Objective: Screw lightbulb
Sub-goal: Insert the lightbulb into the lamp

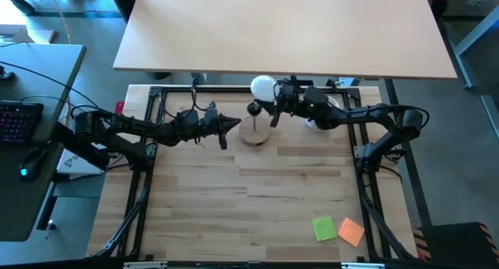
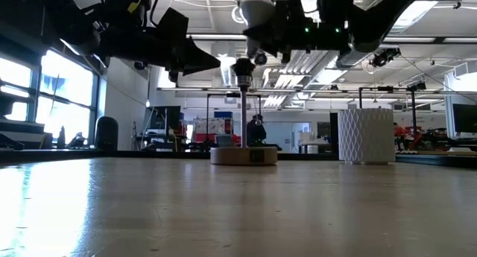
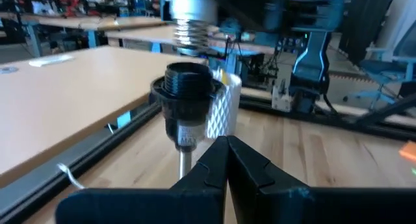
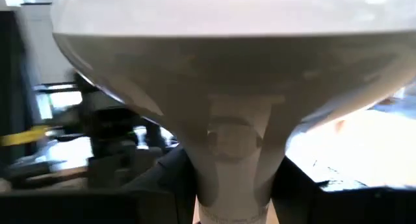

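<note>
The lightbulb is white, with its globe up and its metal screw end pointing down just above the black socket. The socket tops a thin post on the round wooden lamp base. My right gripper comes in from the table's right and is shut on the bulb. My left gripper is shut and holds nothing. It hovers level just left of the post, pointing at the lamp. My right gripper pinches the bulb's cone-shaped neck between its two fingers, one on each side below the globe. The fingers come in roughly level from the table's right. The bulb hangs upright, lifted clear, with its screw end over the socket's mouth.
A white lattice cup stands right of the lamp, under my right arm. A green note and an orange note lie near the front right corner. A second light wooden tabletop lies beyond the far edge.
</note>
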`<state>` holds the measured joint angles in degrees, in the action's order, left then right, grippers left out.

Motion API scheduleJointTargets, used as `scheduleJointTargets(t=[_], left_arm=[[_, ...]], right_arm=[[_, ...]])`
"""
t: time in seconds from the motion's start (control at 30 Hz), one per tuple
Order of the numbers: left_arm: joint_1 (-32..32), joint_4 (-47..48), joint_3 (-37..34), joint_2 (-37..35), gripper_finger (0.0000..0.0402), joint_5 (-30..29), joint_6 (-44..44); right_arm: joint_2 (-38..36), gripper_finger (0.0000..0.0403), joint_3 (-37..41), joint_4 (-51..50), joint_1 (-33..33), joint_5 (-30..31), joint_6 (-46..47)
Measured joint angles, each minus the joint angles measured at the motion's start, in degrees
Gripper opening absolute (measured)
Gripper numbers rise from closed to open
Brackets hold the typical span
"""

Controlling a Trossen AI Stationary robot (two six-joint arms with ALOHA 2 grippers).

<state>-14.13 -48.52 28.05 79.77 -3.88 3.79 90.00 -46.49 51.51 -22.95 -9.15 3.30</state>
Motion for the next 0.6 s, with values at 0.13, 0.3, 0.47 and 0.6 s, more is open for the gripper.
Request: scheduleJointTargets(t=[0.13,0.3,0.47,0.6], left_arm=[[-0.04,-1.41,0.0,0.0,0.0,-0.09,0.0],[-0.06,-1.53,0.0,0.0,0.0,-0.09,0.02],[-0.09,-1.61,0.0,0.0,0.0,-0.06,0.02],[-0.09,-1.6,0.0,0.0,0.0,-0.06,0.04]], right_arm=[[0.0,0.014,-2.4,-2.91,0.41,-0.21,-1.48],[0.02,0.014,-3.62,-4.81,0.63,-0.5,-2.04],[1.01,0.014,-3.62,-4.82,0.85,-2.08,-0.22],[3.07,0.014,-3.62,-4.11,1.48,-1.7,0.65]])
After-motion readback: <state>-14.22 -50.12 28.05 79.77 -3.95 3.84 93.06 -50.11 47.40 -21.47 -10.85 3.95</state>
